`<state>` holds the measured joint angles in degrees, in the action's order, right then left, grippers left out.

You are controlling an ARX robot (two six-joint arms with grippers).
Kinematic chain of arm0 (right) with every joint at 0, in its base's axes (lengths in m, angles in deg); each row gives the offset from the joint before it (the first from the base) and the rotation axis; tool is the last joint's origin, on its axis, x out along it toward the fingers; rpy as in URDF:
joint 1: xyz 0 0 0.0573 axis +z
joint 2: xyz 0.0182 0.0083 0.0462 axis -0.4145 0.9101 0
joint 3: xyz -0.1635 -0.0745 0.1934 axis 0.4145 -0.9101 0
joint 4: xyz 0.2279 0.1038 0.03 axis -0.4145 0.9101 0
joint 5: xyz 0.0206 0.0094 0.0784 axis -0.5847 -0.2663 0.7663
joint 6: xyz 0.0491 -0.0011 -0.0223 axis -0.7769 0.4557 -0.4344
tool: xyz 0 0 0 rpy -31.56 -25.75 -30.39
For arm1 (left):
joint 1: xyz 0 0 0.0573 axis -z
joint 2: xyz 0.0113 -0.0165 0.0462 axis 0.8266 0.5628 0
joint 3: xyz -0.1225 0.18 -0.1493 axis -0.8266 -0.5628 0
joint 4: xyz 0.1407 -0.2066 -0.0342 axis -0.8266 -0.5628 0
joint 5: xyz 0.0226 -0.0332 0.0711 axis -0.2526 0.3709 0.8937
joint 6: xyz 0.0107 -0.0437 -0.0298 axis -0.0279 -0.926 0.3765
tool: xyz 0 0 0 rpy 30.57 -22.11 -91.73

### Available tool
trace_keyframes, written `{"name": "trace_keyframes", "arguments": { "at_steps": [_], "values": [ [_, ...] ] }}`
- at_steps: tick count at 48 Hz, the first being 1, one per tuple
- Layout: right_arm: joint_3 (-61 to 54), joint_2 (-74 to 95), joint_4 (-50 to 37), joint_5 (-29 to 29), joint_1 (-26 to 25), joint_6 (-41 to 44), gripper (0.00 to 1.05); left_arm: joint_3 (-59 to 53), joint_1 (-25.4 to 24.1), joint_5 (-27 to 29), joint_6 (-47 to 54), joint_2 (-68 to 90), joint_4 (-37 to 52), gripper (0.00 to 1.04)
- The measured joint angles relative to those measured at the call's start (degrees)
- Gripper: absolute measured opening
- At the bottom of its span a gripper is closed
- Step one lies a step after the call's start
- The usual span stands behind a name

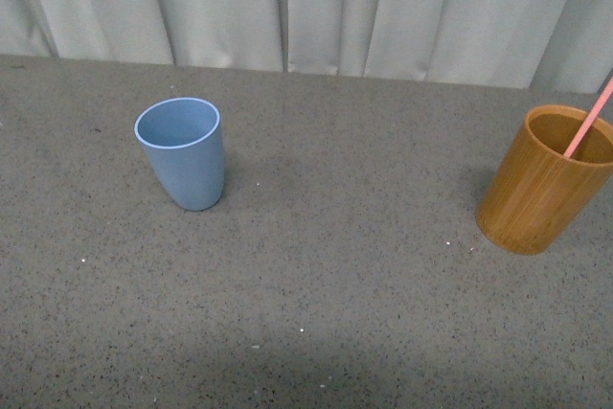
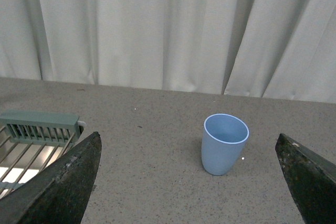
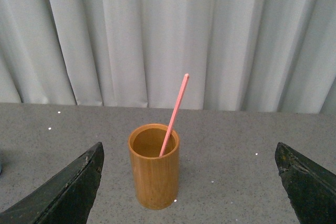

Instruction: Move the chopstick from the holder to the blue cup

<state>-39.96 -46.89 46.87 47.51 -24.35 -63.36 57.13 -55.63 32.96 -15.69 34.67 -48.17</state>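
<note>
Chopstick (image 1: pixel 588 122) leaning in holder (image 1: pixel 539 189), bench right edge. Blue cup (image 1: pixel 184 158) well apart, toward left edge. Right gripper (image 3: pixel 189 184) gaping wide, empty, facing holder. Left gripper (image 2: pixel 189 184) likewise open and empty, but facing blue cup. Pinch stick above holder's rim, lift straight up, don't tip holder.

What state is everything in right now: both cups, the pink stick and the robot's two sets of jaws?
blue cup: upright, empty.
holder: upright, with the stick inside.
chopstick: leaning in the holder, upper end poking out above the rim.
left gripper: jaws wide open, holding nothing.
right gripper: jaws wide open, holding nothing.
</note>
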Motion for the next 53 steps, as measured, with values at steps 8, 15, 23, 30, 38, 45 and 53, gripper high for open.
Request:
{"name": "trace_keyframes", "arguments": {
  "at_steps": [8, 15, 23, 30, 38, 45, 53],
  "values": [
    [0.0, 0.0, 0.0, 0.02, 0.0, 0.0, 0.95, 0.0, 0.0, 0.0, 0.0, 0.0, 0.0, 0.98],
    [0.0, 0.0, 0.0, 0.02, 0.0, 0.0, 0.95, 0.0, 0.0, 0.0, 0.02, 0.0, 0.0, 0.98],
    [0.0, 0.0, 0.0, 0.02, 0.0, 0.0, 0.95, 0.0, 0.0, 0.0, 0.0, 0.0, 0.0, 0.98],
    [0.0, 0.0, 0.0, 0.0, 0.0, 0.0, 0.95, 0.0, 0.0, 0.0, 0.02, 0.0, 0.0, 0.98],
    [0.0, 0.0, 0.0, 0.02, 0.0, 0.0, 0.95, 0.0, 0.0, 0.0, 0.0, 0.0, 0.0, 0.98],
    [0.0, 0.0, 0.0, 0.0, 0.0, 0.0, 0.95, 0.0, 0.0, 0.0, 0.0, 0.0, 0.0, 0.98],
    [0.0, 0.0, 0.0, 0.0, 0.0, 0.0, 0.95, 0.0, 0.0, 0.0, 0.0, 0.0, 0.0, 0.98]
  ]
}}
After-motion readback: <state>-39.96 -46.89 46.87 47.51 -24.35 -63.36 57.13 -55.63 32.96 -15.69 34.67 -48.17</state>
